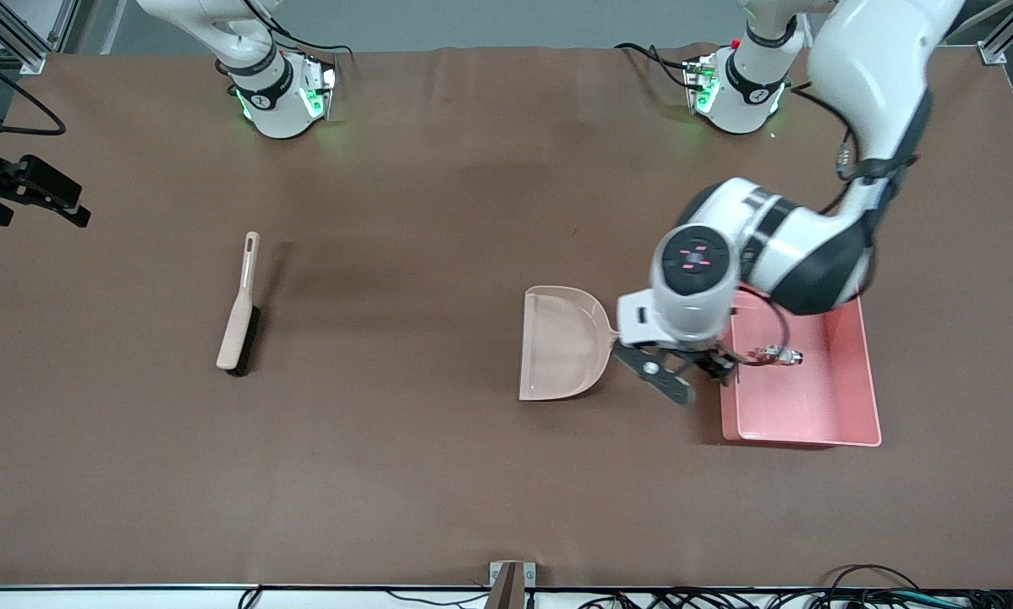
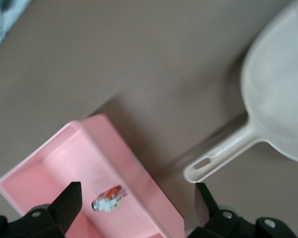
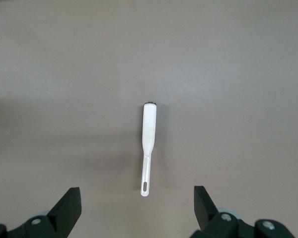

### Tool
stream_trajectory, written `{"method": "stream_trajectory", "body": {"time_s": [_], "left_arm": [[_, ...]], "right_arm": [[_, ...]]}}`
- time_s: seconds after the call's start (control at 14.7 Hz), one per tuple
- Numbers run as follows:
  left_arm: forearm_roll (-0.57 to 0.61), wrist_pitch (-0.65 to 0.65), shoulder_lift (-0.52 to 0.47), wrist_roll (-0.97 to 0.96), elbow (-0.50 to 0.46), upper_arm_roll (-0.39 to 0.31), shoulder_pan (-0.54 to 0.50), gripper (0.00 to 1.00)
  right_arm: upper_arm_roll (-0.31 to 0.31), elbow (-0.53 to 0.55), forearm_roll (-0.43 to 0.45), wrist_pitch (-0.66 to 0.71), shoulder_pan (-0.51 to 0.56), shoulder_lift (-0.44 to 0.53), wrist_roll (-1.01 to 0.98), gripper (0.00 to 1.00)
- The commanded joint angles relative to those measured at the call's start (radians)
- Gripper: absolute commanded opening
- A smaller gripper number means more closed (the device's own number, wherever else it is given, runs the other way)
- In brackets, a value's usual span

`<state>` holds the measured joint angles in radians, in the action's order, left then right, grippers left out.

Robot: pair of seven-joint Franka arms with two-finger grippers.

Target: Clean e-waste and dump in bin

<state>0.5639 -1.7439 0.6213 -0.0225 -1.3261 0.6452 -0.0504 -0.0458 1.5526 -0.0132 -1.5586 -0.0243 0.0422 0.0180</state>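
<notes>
Now emptied, the dustpan [image 1: 560, 342] lies on the desk [image 1: 439, 474] beside the bin [image 1: 845, 427], which holds the e-waste [image 1: 779, 355]; the left gripper [image 1: 684, 372] hovers over its handle, fingers spread empty. Farther off, the right gripper [image 3: 136, 210] waits, agape, above the brush [image 1: 240, 306].

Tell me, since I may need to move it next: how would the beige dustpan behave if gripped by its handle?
The dustpan looks like thin moulded plastic, so probably light and stiff. Its handle is narrow and smooth, so it may swivel between the jaws. It lies flat on the table beside the bin; a push would likely slide it, not tip it.
</notes>
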Motion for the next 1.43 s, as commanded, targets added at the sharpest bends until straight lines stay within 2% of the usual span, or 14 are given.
{"method": "stream_trajectory", "body": {"time_s": [0.0,0.14,0.27,0.41,0.55,0.68,0.75,0.89,1.02,1.37], "left_arm": [[-0.122,0.026,-0.116,-0.134,-0.005,0.002,-0.098,1.0],[-0.189,0.052,-0.173,-0.16,-0.005,0.004,-0.167,1.0],[-0.209,0.052,-0.243,-0.14,-0.008,-0.016,-0.192,1.0],[-0.225,0.049,-0.348,-0.14,-0.025,-0.155,-0.169,1.0],[-0.342,0.064,-0.44,-0.14,-0.06,-0.267,-0.126,1.0],[-0.485,0.069,-0.54,-0.139,-0.157,-0.396,-0.063,1.0],[-0.513,0.069,-0.576,-0.136,-0.195,-0.436,-0.045,1.0],[-0.515,0.072,-0.614,-0.116,-0.217,-0.473,-0.013,1.0],[-0.524,0.134,-0.627,-0.09,-0.216,-0.542,0.039,1.0],[-0.559,0.149,-0.68,-0.011,-0.255,-0.585,0.047,1.0]], "right_arm": [[0.001,-0.009,0.012,0.003,-0.005,0.001,0.007,1.0],[0.001,-0.009,0.012,0.003,-0.005,0.001,0.007,1.0],[0.001,-0.009,0.012,0.002,-0.005,0.001,0.007,1.0],[0.001,-0.009,0.012,0.002,-0.005,0.001,0.007,1.0],[0.0,-0.009,0.012,0.002,-0.005,0.001,0.007,1.0],[0.001,-0.009,0.012,0.003,-0.005,0.001,0.007,1.0],[0.001,-0.009,0.012,0.003,-0.005,0.001,0.007,1.0],[0.001,-0.009,0.012,0.002,-0.005,0.001,0.007,1.0],[0.001,-0.009,0.012,-0.006,-0.005,0.001,0.005,1.0],[0.001,-0.009,0.012,-0.006,-0.006,0.001,0.005,1.0]]}}
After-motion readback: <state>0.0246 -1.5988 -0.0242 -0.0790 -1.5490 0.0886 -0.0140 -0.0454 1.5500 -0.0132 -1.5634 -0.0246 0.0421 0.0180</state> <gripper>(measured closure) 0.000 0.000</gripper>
